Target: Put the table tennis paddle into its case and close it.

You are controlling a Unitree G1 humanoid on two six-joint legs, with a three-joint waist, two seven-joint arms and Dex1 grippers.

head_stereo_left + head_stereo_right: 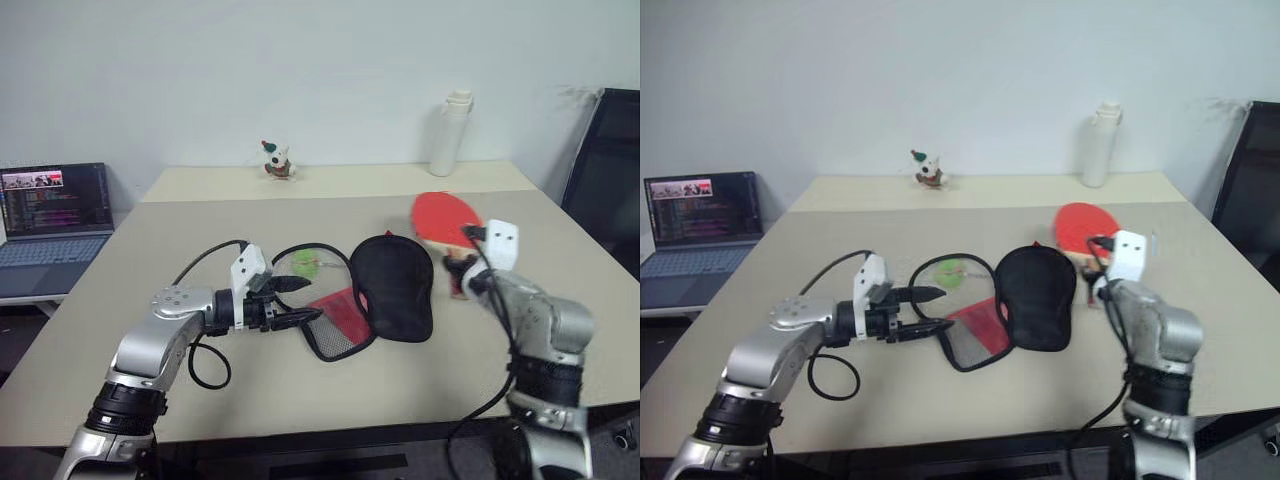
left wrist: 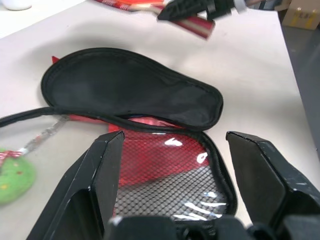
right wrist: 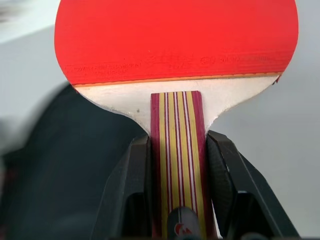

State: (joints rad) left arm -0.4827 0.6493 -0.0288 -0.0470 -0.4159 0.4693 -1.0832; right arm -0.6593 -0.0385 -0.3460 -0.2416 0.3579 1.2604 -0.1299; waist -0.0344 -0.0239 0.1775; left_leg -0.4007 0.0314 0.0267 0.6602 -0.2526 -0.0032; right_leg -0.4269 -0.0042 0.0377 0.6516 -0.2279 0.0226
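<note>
Paddle (image 3: 176,42) gripped; toy (image 1: 277,160), bottle (image 1: 450,133) behind.

My beige desk (image 1: 300,390) carries the case (image 1: 385,290), lying open in the middle with its black half beside the red mesh half. Within the mesh half's outline sits a small green thing (image 1: 305,264). At the far edge stand a white bottle (image 1: 450,133) and a little figurine (image 1: 277,160).
</note>
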